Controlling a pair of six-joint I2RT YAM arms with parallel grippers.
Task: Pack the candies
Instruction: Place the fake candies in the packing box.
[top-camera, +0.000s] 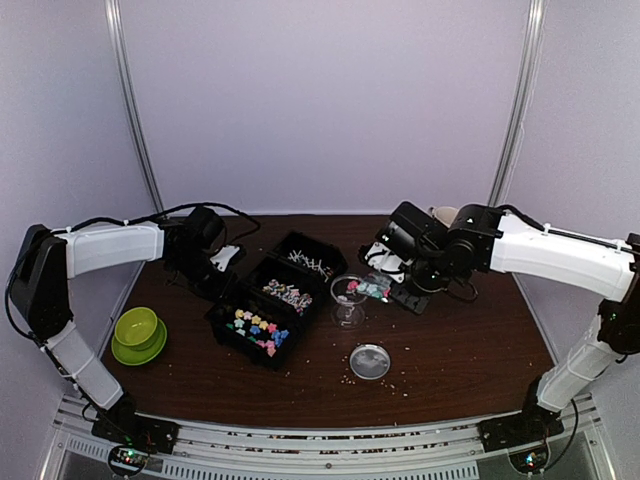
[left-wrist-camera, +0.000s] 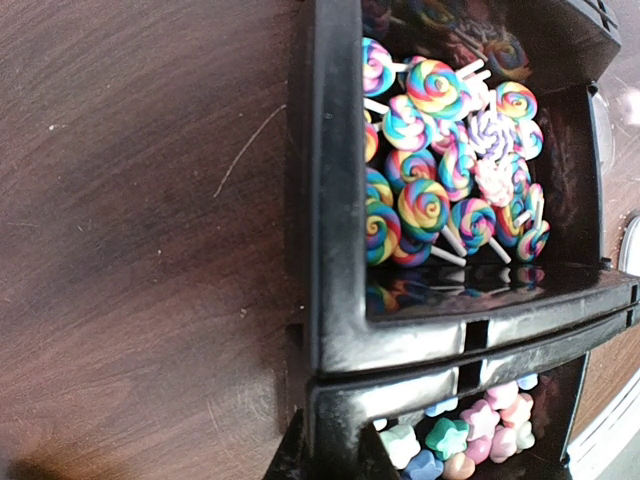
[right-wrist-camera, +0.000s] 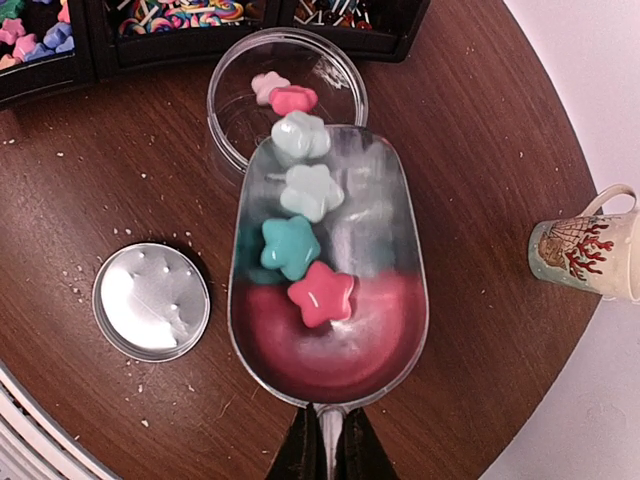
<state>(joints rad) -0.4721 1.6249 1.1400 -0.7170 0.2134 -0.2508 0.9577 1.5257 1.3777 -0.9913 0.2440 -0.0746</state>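
Observation:
The candies lie in three joined black bins (top-camera: 222, 318): star-shaped pastel ones (left-wrist-camera: 480, 435) in the nearest, swirl lollipops (left-wrist-camera: 440, 170) in the middle one. My left gripper (left-wrist-camera: 333, 442) is shut on the star bin's outer wall, at the corner by the lollipop bin. My right gripper (right-wrist-camera: 328, 452) is shut on the handle of a metal scoop (right-wrist-camera: 340, 350). The scoop holds pink, teal and white star candies (right-wrist-camera: 290, 247), and its tip is over a clear round jar (right-wrist-camera: 230, 110). Two pink stars (right-wrist-camera: 285, 97) show at the jar's mouth by the scoop's tip. In the top view the scoop (top-camera: 372, 288) tilts toward the jar (top-camera: 348, 297).
The jar's round lid (right-wrist-camera: 152, 300) lies on the brown table near the front. A patterned mug (right-wrist-camera: 585, 250) stands at the table's back edge, behind my right arm. A green bowl on a green saucer (top-camera: 137, 333) sits at the left. Pale crumbs dot the table around the lid.

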